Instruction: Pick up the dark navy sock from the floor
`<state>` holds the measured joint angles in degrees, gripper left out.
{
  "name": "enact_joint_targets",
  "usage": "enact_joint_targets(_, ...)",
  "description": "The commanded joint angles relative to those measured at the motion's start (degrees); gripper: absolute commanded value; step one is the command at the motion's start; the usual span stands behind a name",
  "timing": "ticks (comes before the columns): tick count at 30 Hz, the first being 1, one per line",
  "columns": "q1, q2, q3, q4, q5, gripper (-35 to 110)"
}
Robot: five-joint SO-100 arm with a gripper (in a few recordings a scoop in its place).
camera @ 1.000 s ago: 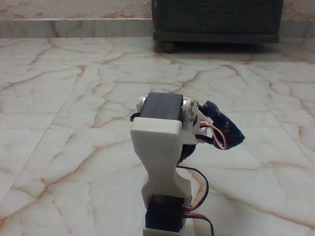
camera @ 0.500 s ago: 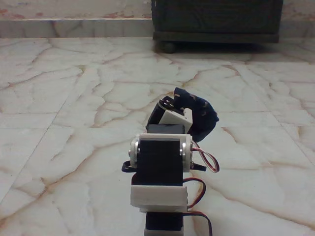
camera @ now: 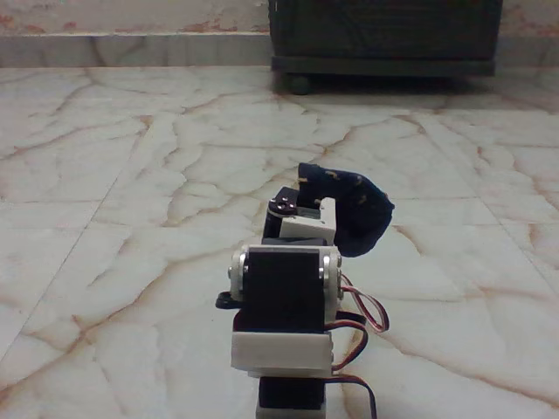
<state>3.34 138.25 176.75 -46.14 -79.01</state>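
Note:
The dark navy sock (camera: 356, 212), dotted with tiny pale specks, hangs bunched in front of the arm's white wrist piece (camera: 304, 223) in the fixed view. My gripper (camera: 321, 190) is shut on the sock's upper part, and the fabric and the wrist cover most of the fingers. The sock's lower end droops to the right, well above the cream marble floor (camera: 131, 183). The arm's black servo block (camera: 284, 288) stands nearest the camera and hides the space under the gripper.
A dark wooden cabinet (camera: 384, 35) on short feet stands at the back right, against the wall skirting (camera: 131, 48). Red, white and black wires (camera: 367, 310) loop out at the arm's right side. Open floor lies to the left and right of the arm.
The arm has lifted and the gripper has swung left, carrying the sock from the right of the arm to just ahead of the wrist. Over the last half second it barely shifted.

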Motion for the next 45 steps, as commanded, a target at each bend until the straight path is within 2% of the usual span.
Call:
enact_joint_targets(1, 0.4, 2.5, -0.1, -0.9, -2.3, 0)
enact_joint_targets(4, 0.6, 2.4, -0.2, -0.5, -9.0, 0)
enact_joint_targets(10, 0.5, 2.3, -0.1, -1.2, -14.2, 0)
enact_joint_targets(45, 1.4, 1.6, -0.2, -0.8, -14.8, 0)
